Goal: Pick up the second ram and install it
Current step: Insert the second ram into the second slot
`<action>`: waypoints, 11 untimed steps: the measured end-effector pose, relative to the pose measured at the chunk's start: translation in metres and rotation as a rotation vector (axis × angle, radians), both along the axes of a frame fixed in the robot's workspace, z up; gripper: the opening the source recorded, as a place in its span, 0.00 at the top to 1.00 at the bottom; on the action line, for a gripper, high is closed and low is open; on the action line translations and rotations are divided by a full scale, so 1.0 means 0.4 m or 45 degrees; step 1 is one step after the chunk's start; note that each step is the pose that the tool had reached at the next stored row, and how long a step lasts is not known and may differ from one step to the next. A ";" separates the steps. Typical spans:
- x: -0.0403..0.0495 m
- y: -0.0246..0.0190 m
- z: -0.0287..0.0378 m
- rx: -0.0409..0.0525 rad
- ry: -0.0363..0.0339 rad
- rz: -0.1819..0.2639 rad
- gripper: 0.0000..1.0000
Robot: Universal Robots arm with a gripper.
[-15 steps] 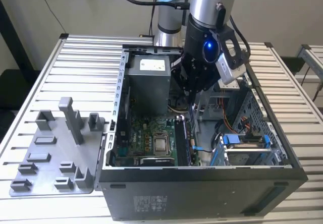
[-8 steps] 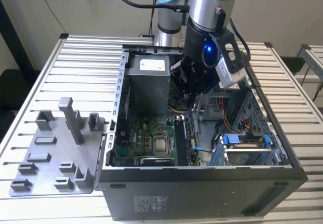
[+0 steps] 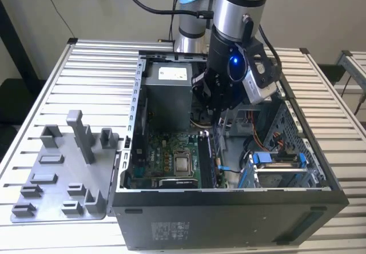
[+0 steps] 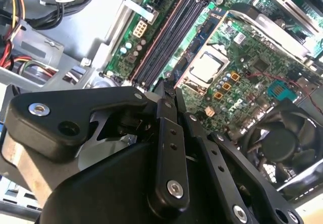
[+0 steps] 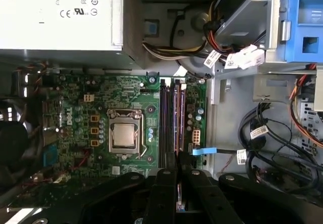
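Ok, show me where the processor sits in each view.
Exterior view: processor mid-motherboard, inside the open case.
Second wrist view: silver square on the green board.
First wrist view: silver square mid-board.
Shared landmark: the memory slots alongside it.

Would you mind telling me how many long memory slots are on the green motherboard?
4 long dark memory slots, side by side between the silver processor socket and the green motherboard edge; the black gripper hides their near ends.

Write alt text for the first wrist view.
The robot's hand hangs over the memory slots of a green motherboard inside an open PC case. A bare processor sits mid-board, with a grey power supply and bundled cables around it.
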State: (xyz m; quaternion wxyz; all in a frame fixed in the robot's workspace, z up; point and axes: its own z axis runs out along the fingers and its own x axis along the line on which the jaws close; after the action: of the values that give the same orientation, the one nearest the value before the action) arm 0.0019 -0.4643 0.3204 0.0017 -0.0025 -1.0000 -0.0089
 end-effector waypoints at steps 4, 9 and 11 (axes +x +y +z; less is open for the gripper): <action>0.000 0.000 -0.015 0.000 0.0000 0.000 0.86; -0.001 0.000 -0.030 0.000 0.0000 0.000 0.86; -0.003 0.000 -0.039 0.000 0.0000 0.000 0.86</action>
State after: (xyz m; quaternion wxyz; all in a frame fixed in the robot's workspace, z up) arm 0.0006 -0.4643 0.3050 0.0018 -0.0025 -1.0000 -0.0090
